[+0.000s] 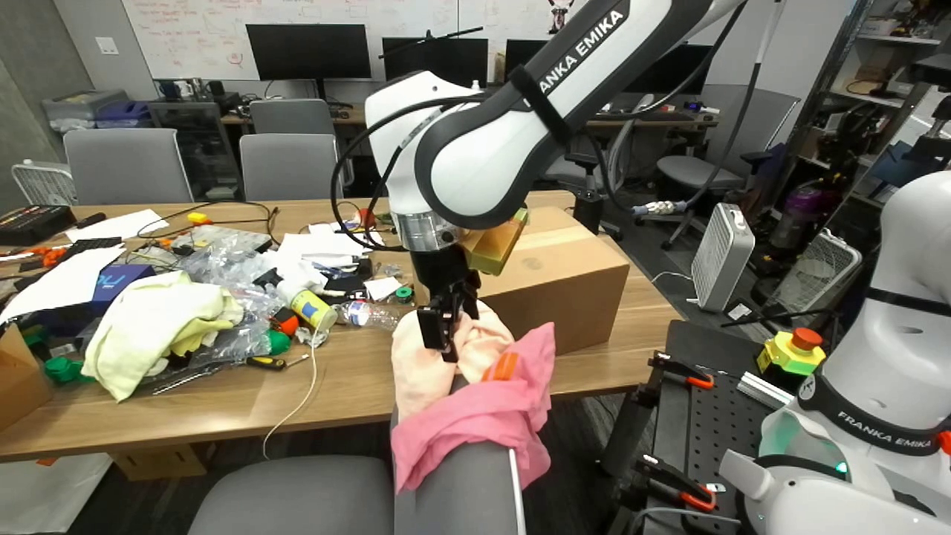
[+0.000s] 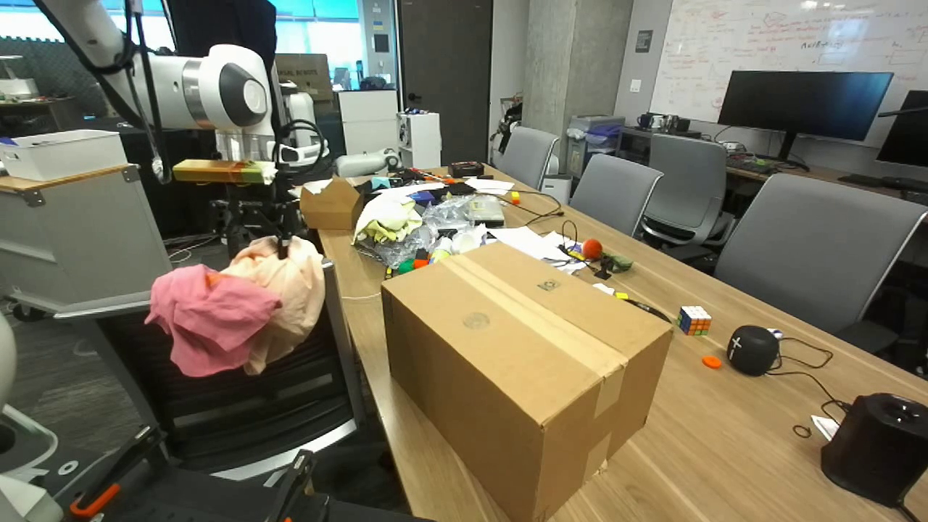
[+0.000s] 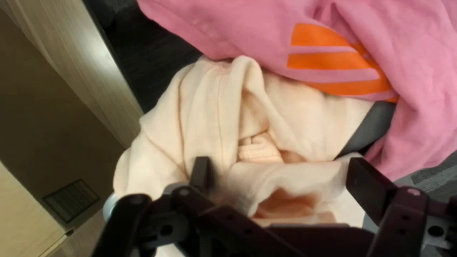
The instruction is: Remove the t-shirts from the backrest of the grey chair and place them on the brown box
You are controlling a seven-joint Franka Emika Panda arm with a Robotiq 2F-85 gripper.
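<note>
A peach t-shirt (image 1: 414, 364) and a pink t-shirt (image 1: 475, 416) with orange stripes hang over the backrest of the grey chair (image 1: 475, 498). Both shirts also show in an exterior view, peach (image 2: 301, 290) and pink (image 2: 210, 319). My gripper (image 1: 446, 342) points down at the top of the peach shirt. In the wrist view the gripper (image 3: 280, 173) is open, its fingers wide apart, with bunched folds of the peach shirt (image 3: 207, 117) between them. The pink shirt (image 3: 421, 71) lies beyond the fingers. The large closed brown box (image 2: 507, 333) stands on the table beside the chair.
The wooden table (image 1: 349, 394) holds clutter: a pale yellow cloth (image 1: 160, 319), plastic bags, a bottle (image 1: 368, 314) and papers. A smaller open box (image 2: 331, 204) stands at the table's far end. A second white arm (image 1: 869, 386) stands beside a black cart (image 1: 713, 438).
</note>
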